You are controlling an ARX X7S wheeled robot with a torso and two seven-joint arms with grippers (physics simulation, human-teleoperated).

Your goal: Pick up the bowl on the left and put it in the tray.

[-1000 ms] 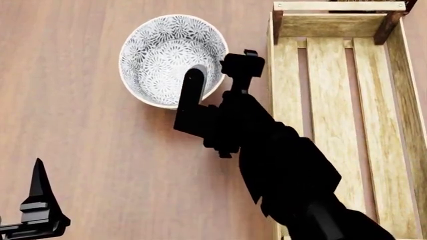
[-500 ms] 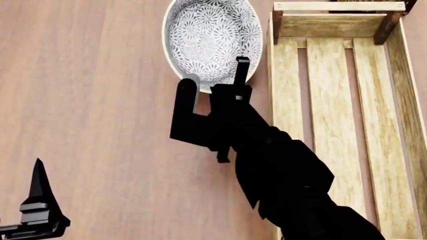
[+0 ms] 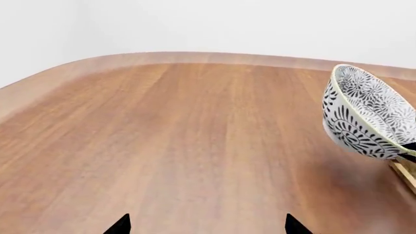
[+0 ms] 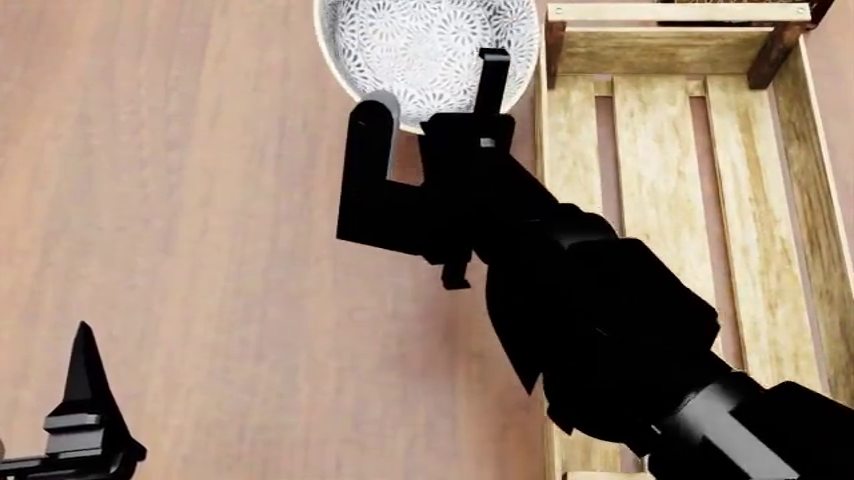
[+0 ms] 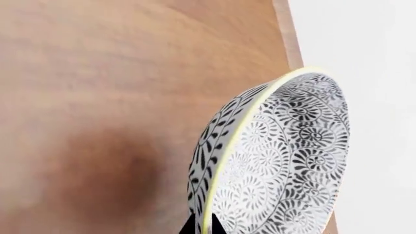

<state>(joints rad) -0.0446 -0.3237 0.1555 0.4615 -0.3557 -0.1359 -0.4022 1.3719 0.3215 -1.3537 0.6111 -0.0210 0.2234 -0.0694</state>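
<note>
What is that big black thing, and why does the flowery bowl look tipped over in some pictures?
The black thing is a robot's arm. The robot has two arms, and each ends in a pinching tool. One picture comes from a camera on the robot's head, looking down at a brown wooden table. The other two come from little cameras near each tool.

The right tool has pinched the rim of the bowl, one finger inside and one outside. It holds the bowl up off the table, tilted. That is why the bowl looks tipped in both small cameras' pictures.

Next to the bowl is the tray, a long wooden crate with slats. It has nothing on the slats we can see.

The left tool waits low in the corner, holding nothing.
</note>
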